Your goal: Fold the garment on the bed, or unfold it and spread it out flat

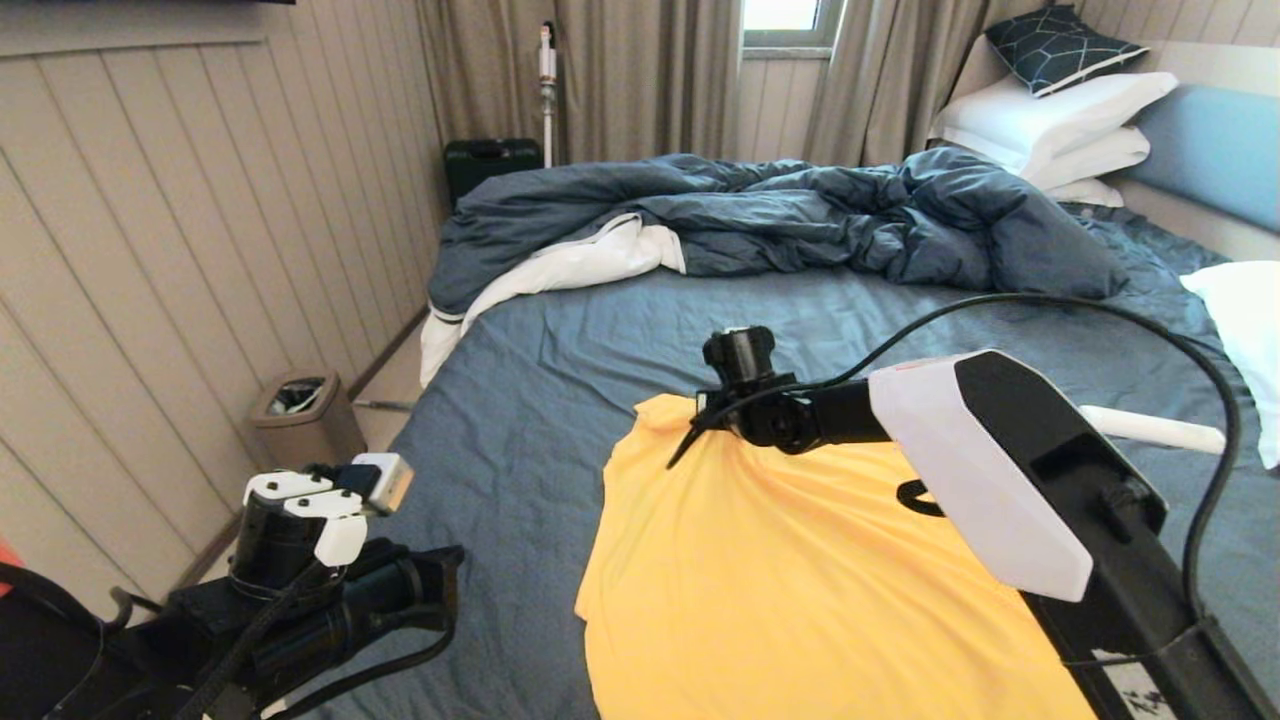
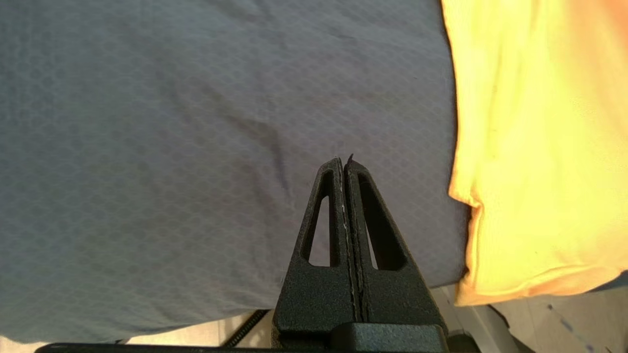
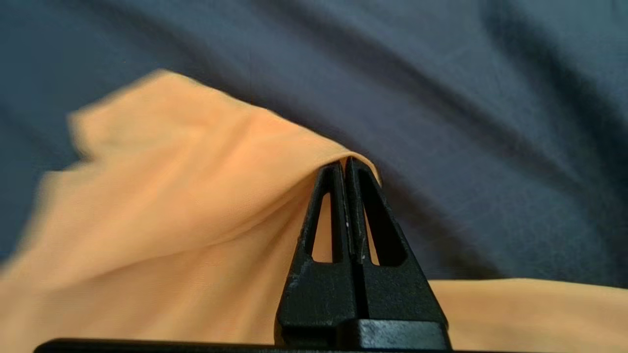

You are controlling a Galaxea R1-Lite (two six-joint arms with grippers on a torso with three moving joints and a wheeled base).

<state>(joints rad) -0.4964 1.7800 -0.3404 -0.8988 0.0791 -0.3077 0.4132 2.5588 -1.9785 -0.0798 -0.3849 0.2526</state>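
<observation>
Garment [image 1: 790, 590] count is one: a single yellow T-shirt lies on the near part of the bed [image 1: 560, 360], its near hem hanging just over the bed's edge. Two grippers are in view. The right gripper [image 3: 345, 164] is over the shirt's far edge with its fingers pressed together, and a ridge of yellow fabric is pinched up at their tips, lifted off the blue-grey sheet. The left gripper [image 2: 343, 164] hovers above bare sheet just beside the shirt's left edge, its fingers closed tight on nothing. Behind the shirt one rumpled dark blue duvet [image 1: 800, 215] stretches across the bed. Three white pillows [image 1: 1050, 135] are stacked at the headboard [image 1: 1215, 150], with one patterned dark cushion [image 1: 1060, 45] on top. One small bin [image 1: 300, 415] stands on the floor to the left.
</observation>
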